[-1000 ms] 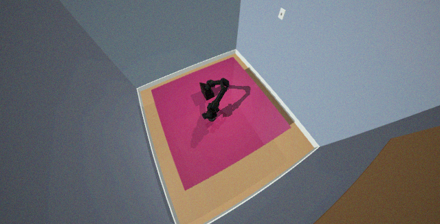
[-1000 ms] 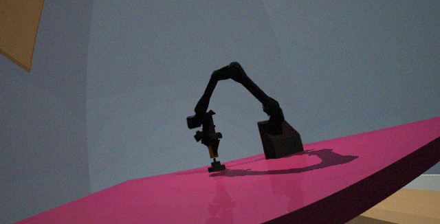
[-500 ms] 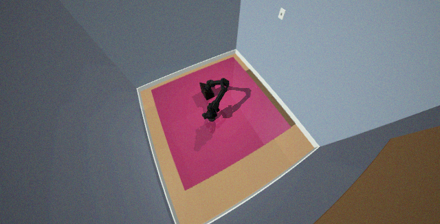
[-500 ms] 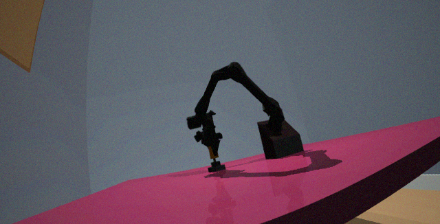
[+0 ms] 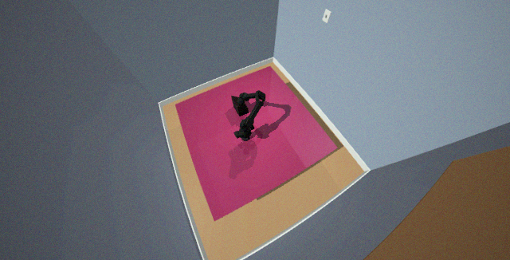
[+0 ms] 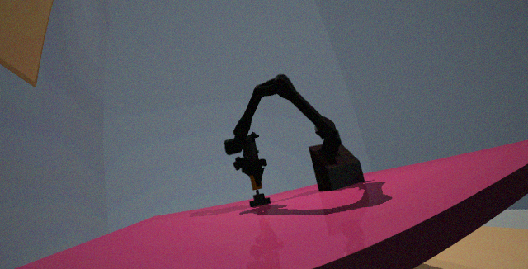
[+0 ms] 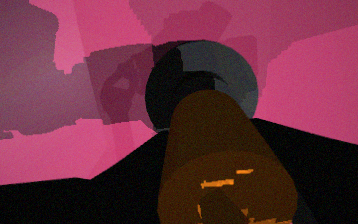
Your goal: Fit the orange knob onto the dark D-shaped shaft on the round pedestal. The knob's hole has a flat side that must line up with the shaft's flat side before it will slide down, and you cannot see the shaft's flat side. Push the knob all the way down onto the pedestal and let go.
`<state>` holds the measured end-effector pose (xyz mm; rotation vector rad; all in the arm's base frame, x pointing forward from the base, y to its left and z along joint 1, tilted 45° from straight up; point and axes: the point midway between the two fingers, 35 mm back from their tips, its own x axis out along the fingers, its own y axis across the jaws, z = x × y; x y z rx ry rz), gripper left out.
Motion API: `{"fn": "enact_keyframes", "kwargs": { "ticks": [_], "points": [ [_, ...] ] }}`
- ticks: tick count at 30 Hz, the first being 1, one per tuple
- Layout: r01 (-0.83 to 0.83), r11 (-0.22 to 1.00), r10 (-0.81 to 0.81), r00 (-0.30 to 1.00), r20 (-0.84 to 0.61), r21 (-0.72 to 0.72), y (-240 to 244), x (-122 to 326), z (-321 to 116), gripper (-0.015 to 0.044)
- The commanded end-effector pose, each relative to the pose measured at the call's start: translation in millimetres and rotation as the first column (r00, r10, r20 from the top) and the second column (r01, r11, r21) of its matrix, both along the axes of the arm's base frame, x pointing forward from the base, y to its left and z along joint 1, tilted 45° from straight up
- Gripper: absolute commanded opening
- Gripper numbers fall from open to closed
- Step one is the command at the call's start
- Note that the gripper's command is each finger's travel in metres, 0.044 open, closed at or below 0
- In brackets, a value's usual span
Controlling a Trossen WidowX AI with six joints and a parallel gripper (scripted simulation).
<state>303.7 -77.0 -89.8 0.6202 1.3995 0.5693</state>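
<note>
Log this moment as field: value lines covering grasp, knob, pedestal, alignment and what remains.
hand: black parallel-jaw hand, closed on the knob
knob: orange tapered knob, held above the pedestal
pedestal: dark round stepped pedestal, on the pink tabletop
flat-side alignment: cannot tell
remaining: seat knob fully, release
</note>
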Motion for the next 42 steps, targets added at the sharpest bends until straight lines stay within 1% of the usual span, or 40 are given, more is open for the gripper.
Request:
{"fn": "enact_keyframes", "kwargs": {
  "ticks": [1, 4, 6, 39, 42],
  "points": [
    [-0.035, 0.999, 0.036, 0.999, 0.037, -0.006, -1.3, 1.2, 1.3, 0.0000],
    [-0.116, 0.993, 0.118, 0.986, 0.115, -0.023, -1.0, 1.6, 0.8, 0.0000],
    [-0.144, 0.989, 0.147, 0.979, 0.143, -0.030, -0.1, 1.5, -0.1, 0.0000],
    [-0.144, 0.989, 0.147, 0.979, 0.143, -0.030, -1.0, 1.2, 1.6, 0.0000],
    [-0.181, 0.983, 0.185, 0.966, 0.178, -0.041, -1.1, 1.4, 1.6, 0.0000]
  ]
}}
